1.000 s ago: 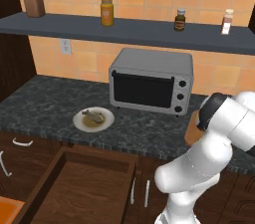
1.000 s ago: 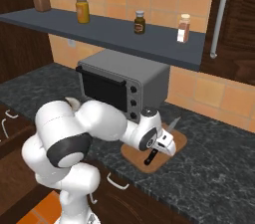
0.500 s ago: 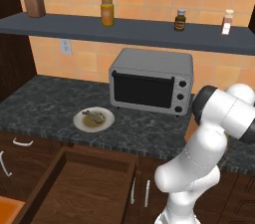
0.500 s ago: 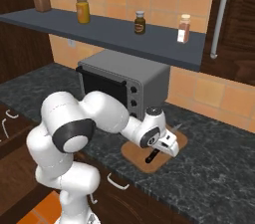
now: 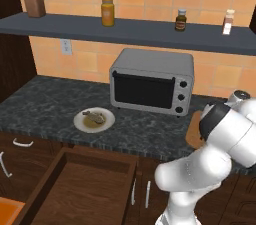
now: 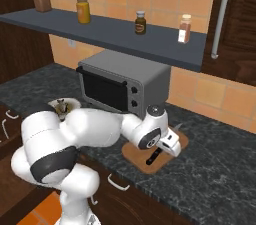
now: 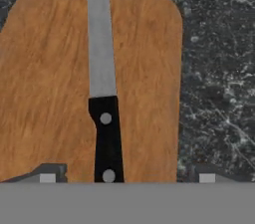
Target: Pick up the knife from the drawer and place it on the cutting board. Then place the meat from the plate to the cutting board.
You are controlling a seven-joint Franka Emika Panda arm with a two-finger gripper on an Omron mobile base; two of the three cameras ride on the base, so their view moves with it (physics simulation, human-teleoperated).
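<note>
Left base view: plate point(image 5: 94, 120) on counter left of toaster oven point(image 5: 151, 81), meat point(image 5: 95, 117) on it, untouched. Drawer point(image 5: 85, 189) open below. That lump is your next target.

Right base view: gripper point(image 6: 165, 150) low over cutting board point(image 6: 155, 154); knife point(image 6: 153, 156) lies on board. Lift straight up; don't drag handle.

Hand view: fingers point(image 7: 49, 174) spread wide either side of knife handle, no contact. Blade tip overhangs far edge of board. Clear upward before you swing toward plate.
</note>
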